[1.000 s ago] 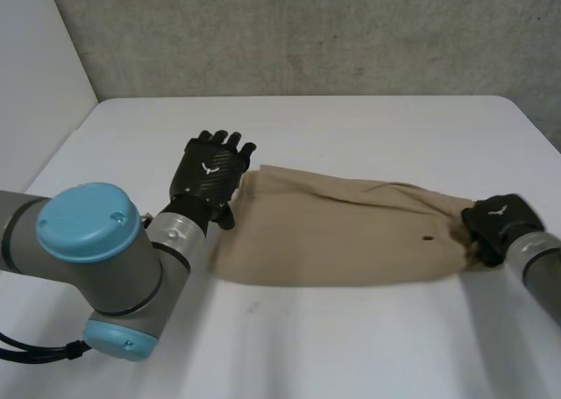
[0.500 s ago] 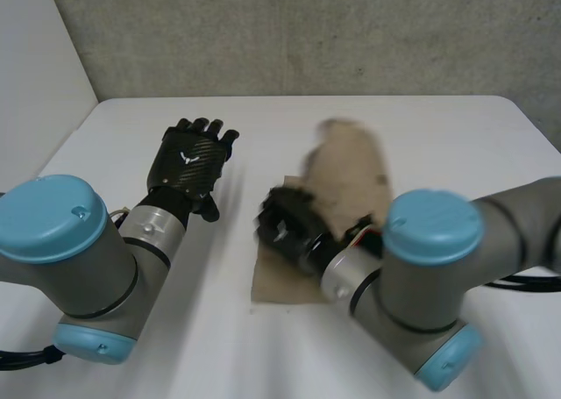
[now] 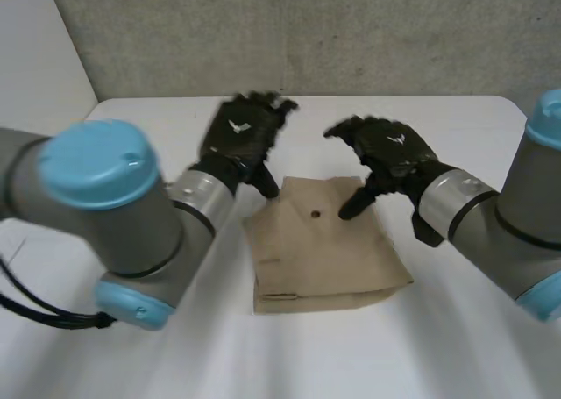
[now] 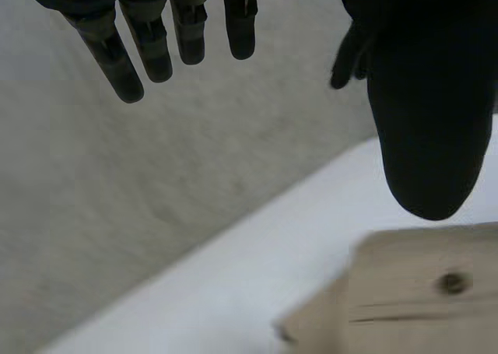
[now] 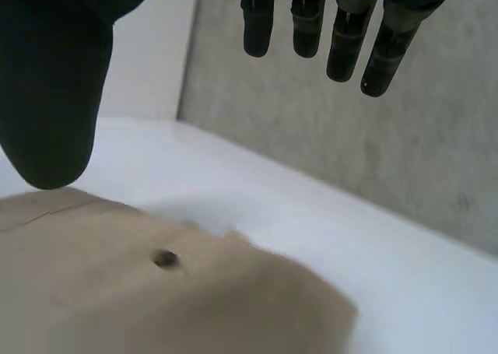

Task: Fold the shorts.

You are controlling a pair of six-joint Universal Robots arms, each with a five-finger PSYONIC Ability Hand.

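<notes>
Shorts (image 3: 324,250) sat folded on the surface (image 3: 456,346). Left hand (image 3: 241,136) and right hand (image 3: 386,149) hovered over them, fingers (image 4: 113,58) loose, gripping nothing. Guess the fold was done.

**Tan, black, white and grey**

The shorts (image 3: 324,245) are a plain tan with no print, only one small dark round spot (image 3: 315,214) on the cloth. The table (image 3: 456,346) is white. The left hand (image 3: 241,136) and the right hand (image 3: 390,149) are black, each with a small white mark (image 3: 235,126) on its back. The left arm (image 3: 197,208) and the right arm (image 3: 473,219) are grey with light-blue caps (image 3: 96,164). The wall (image 3: 351,31) is mottled grey, flecked with darker specks.
</notes>
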